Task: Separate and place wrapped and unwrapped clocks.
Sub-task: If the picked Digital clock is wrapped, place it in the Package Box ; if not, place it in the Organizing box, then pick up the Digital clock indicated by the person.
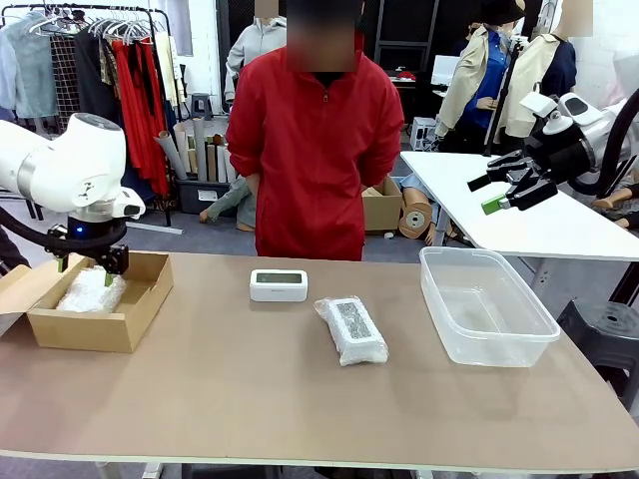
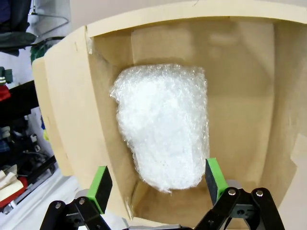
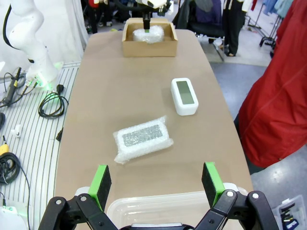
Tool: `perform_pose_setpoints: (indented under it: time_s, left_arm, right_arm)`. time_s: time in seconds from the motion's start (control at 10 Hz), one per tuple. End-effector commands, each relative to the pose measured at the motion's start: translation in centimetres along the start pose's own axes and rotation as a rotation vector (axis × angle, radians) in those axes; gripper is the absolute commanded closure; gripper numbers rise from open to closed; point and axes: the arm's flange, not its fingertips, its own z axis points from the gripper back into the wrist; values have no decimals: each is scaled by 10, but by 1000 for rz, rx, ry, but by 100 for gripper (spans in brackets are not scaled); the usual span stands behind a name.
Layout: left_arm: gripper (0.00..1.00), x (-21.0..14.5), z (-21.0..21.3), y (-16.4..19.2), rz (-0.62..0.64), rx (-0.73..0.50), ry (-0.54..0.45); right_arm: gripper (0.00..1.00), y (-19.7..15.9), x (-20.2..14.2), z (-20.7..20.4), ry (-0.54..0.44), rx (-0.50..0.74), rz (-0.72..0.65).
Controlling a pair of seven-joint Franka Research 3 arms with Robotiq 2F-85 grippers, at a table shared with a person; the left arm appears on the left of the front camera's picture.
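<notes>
Near the middle of the brown table [image 1: 250, 399] lies a whitish bubble-wrap lump [image 1: 350, 329], and the bare white clock with a grey-green screen [image 1: 279, 284] sits just behind it. At the left, a second bubble-wrap lump [image 1: 90, 291] lies in the brown cardboard box [image 1: 110, 329]. The left gripper [image 1: 87, 267] hangs over it, fingers wide apart, holding nothing. At the upper right, the right gripper [image 1: 483, 196] is up in the air, wide open and empty

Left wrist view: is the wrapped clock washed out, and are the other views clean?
Left wrist view: bubble-wrapped clock glares white, soft, inside the cardboard box; right wrist view: sharp, table edges bowed by the wide lens; front view: even light.
</notes>
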Motion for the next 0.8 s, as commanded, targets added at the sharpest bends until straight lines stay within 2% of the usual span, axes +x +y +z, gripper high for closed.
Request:
perform_pose_setpoints:
  time_s: [0.0,0.1,0.7]
  left_arm:
    - [0,-12,5,0,-19,-45,-9]
    - [0,0,0,0,0,0,0]
    - [0,0,0,0,0,0,0]
  right_arm:
    - [0,1,1,1,-2,-3,3]
    - [0,1,1,1,-2,-3,3]
    - [0,1,1,1,-2,-3,3]
